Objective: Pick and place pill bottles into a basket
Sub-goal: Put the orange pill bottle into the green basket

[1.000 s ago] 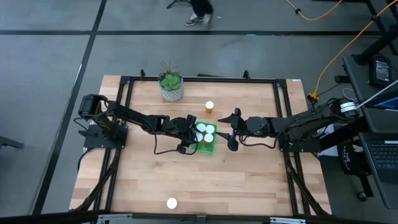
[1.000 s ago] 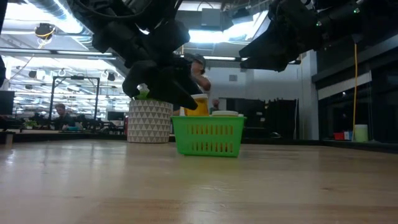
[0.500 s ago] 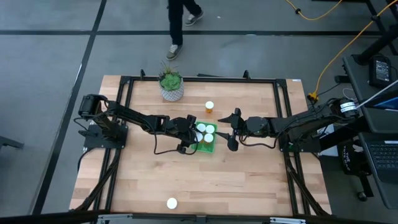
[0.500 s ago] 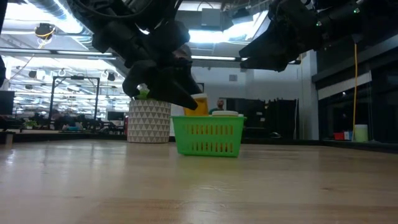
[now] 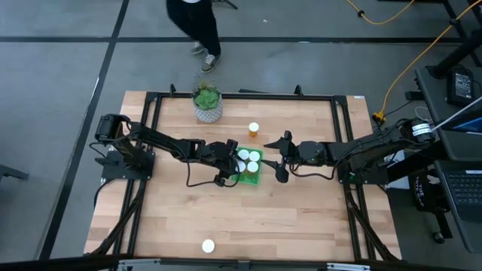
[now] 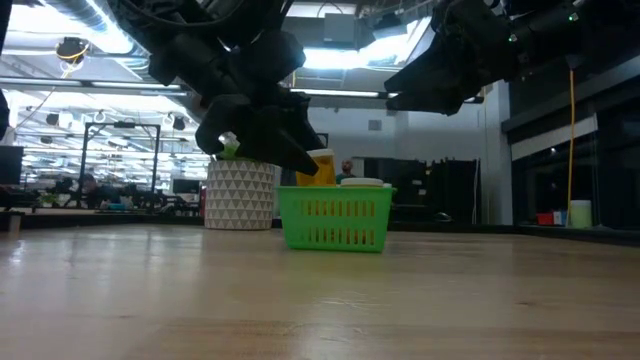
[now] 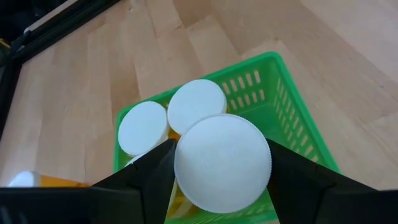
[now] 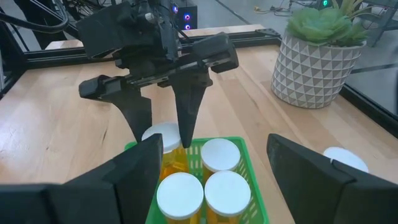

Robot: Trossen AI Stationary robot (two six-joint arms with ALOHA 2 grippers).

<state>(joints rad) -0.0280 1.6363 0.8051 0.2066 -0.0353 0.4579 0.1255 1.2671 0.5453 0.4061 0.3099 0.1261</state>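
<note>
Hiding bottle body (cap foremost)

Left gripper clamped — right gripper spread wide, hovering.

The high view looks straight down on the whole pale wooden tabletop. The low view sits at tabletop height, looking level across it. Both wrist views hang close above the small bright green plastic basket, which all four views share.
</note>
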